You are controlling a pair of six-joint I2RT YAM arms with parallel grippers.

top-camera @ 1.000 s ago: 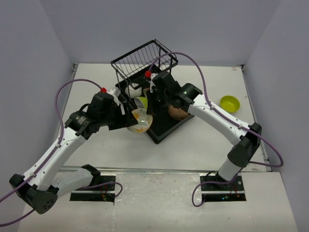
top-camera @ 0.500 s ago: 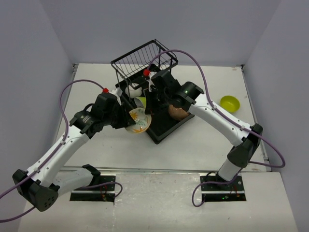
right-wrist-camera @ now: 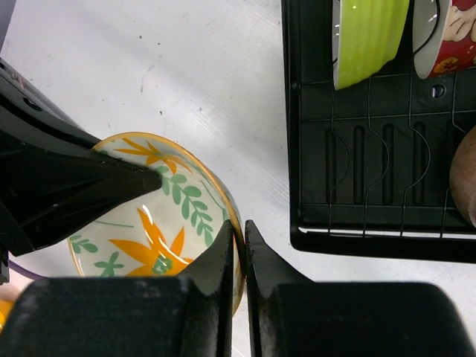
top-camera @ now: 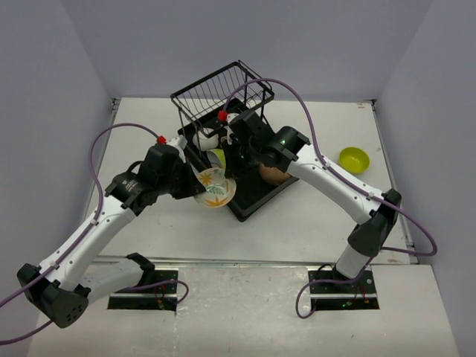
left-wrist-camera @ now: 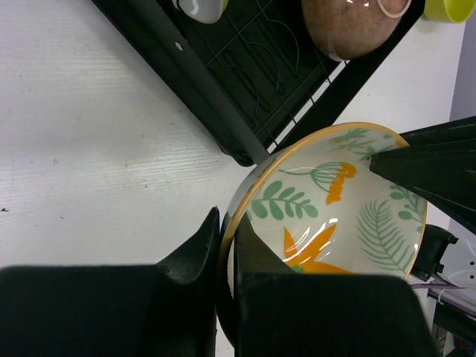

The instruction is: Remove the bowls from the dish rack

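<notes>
A white bowl with orange and green leaves (top-camera: 216,187) hangs over the table by the near-left corner of the dish rack (top-camera: 251,202). My left gripper (top-camera: 199,184) is shut on its left rim, one finger inside and one outside (left-wrist-camera: 229,234). From the other side, my right gripper (top-camera: 228,177) is shut on the opposite rim (right-wrist-camera: 242,234). The patterned bowl (left-wrist-camera: 335,208) (right-wrist-camera: 149,216) is tilted. In the rack stand a lime-green bowl (right-wrist-camera: 368,37), a red-and-white bowl (right-wrist-camera: 450,37) and a tan-brown bowl (top-camera: 272,174).
The rack's raised black wire basket (top-camera: 219,93) stands at the far end. A second lime-green bowl (top-camera: 354,158) sits on the table at the far right. Purple cables loop over both arms.
My left gripper has closed on the patterned bowl's rim, so both grippers now hold it. The bowl has tipped slightly. The right gripper stayed shut on it.
</notes>
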